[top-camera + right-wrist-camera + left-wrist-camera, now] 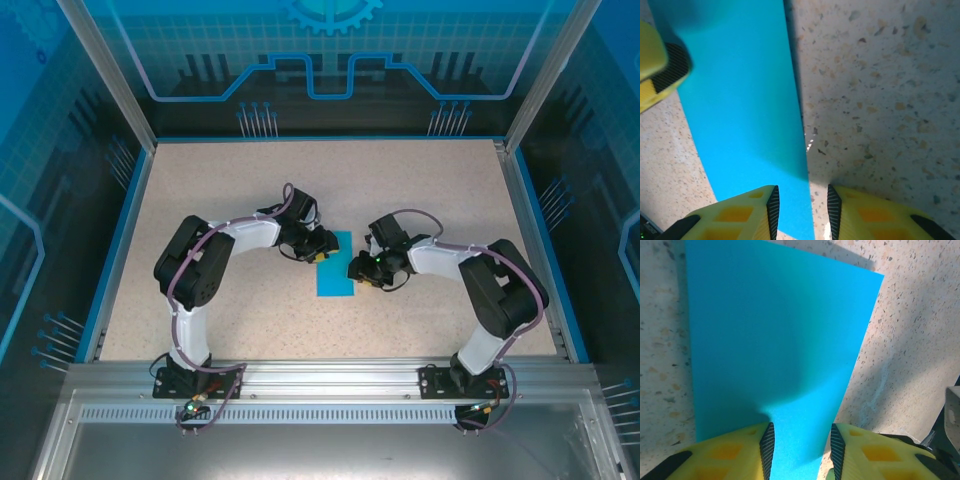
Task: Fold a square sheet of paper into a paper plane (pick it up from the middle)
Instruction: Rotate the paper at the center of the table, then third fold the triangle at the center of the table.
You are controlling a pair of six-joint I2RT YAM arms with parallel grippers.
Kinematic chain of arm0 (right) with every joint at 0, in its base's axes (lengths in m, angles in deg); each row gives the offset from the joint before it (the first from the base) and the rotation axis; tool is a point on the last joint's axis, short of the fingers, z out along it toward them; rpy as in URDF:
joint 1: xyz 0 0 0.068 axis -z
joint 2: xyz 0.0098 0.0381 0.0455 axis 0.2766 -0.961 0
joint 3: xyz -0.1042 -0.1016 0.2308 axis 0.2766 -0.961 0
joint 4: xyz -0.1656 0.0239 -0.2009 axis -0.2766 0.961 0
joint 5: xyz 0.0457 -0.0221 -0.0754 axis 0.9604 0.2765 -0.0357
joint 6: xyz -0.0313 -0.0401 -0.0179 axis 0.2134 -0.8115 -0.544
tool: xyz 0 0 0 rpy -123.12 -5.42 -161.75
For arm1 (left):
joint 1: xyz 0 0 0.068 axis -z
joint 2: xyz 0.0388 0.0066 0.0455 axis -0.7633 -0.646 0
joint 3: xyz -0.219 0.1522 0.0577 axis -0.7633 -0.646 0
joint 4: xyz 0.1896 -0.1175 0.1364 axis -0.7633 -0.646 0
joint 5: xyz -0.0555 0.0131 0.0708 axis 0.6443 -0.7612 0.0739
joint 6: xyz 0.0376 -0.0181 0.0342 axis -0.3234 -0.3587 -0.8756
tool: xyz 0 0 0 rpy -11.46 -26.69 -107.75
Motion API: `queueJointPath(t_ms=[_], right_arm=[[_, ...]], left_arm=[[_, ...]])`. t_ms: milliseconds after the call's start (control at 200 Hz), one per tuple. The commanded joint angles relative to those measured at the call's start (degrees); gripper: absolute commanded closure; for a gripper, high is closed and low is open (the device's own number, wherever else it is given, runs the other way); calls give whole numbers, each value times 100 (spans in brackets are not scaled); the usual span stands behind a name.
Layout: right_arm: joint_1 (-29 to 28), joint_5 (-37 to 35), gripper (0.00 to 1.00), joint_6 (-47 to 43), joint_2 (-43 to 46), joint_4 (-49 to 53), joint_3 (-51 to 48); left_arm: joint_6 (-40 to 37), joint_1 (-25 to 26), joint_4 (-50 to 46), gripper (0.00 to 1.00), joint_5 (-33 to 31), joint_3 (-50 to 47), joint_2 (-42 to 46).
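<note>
Near edge: both arm bases, left (pixel 185 380) and right (pixel 465 380), are bolted to an aluminium rail (pixel 320 372) along the front of the speckled table (pixel 240 320). Each arm bends inward, and the two wrists meet near the table's centre.

Centre: the sheet of paper (pixel 334 268) lies on the table between the two grippers. It is bright cyan-blue and unmarked. From above its outline is rectangular, longer near-to-far than left-to-right.

The left gripper (pixel 322 252) sits at the sheet's far left part. In the left wrist view, the left gripper (pixel 800 452) has its yellow fingers (pixel 735 455) standing apart. The sheet (pixel 775 340) runs through the gap between the black pads and spreads out flat beyond them. The jaws are parted and no clamp on the paper is visible.

The right gripper (pixel 356 270) sits at the sheet's right edge. In the right wrist view, the right gripper (pixel 802 212) also has its fingers (pixel 735 217) apart. They straddle the right edge of the sheet (pixel 740 100), with one pad over paper and the other over bare table. A dark shadow line follows that edge. One finger of the left gripper (pixel 660 62) shows at the sheet's opposite edge; contact cannot be confirmed.

Far side: bare tabletop extends to the blue printed enclosure panels (pixel 320 70).
</note>
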State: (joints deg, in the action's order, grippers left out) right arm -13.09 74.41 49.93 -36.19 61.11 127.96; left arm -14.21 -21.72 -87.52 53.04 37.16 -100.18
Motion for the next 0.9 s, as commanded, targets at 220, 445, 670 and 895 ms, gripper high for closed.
queueJointPath(t_ms=[220,445,670,895], right_arm=[[77,354,67,-228,-119,-326,27],[85,245,66,-169,-169,-289,6],[71,285,66,-12,-285,-522,-171],[75,622,67,52,-321,-813,-228]], left_arm=[[-257,30,-181,63,-120,-85,-195],[-277,34,-164,63,-133,-211,-208],[-288,36,-157,63,-137,-249,-217],[-260,46,-137,63,-122,-256,-208]])
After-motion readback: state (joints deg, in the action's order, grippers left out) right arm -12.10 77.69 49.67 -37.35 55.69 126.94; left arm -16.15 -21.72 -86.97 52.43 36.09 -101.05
